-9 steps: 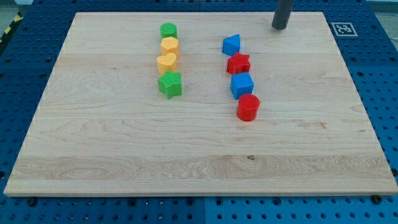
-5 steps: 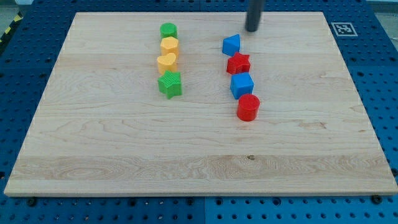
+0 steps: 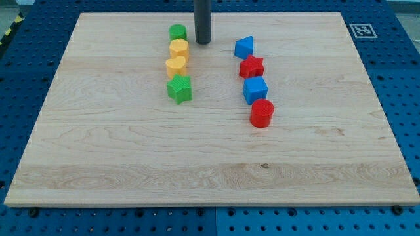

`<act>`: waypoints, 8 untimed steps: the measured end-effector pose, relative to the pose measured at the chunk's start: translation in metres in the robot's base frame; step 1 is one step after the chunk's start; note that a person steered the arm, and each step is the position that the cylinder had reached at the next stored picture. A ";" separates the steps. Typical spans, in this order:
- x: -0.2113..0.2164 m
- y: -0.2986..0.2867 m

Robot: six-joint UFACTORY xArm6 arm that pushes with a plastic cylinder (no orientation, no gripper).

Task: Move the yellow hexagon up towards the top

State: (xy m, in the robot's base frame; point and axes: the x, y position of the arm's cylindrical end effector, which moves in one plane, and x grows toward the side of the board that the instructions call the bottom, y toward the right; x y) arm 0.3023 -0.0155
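Scene: a wooden board (image 3: 131, 151) on a blue pegboard table (image 3: 26, 59), with two short columns of small blocks in its far half.
Tip: my tip (image 3: 202, 42) stands on the board just right of the yellow hexagon (image 3: 178, 48), apart from it, level with the gap between it and the green cylinder (image 3: 177, 31).
Jaws: none; the arm ends in a bare rod, so nothing opens or closes.
Task block: the yellow hexagon is second from the far end of the left column, touching the green cylinder beyond it and the yellow heart (image 3: 175, 65) on its near side; a green star (image 3: 179, 88) ends the column.
Step in hand: judged as lining up; a clean push wants my tip on the hexagon's near side, which the heart blocks.
Advice: nudge the hexagon sideways out of the column first, then push it away.
Open room: wide bare wood lies left of the column.
Edges: the far edge is close behind the green cylinder, leaving little travel.
Other column: blue, red star (image 3: 251, 67), blue cube (image 3: 255, 90) and red cylinder (image 3: 261, 113) sit well right.
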 end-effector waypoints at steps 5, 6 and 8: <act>0.032 -0.043; 0.034 -0.064; 0.006 -0.110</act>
State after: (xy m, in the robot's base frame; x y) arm 0.3087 -0.1252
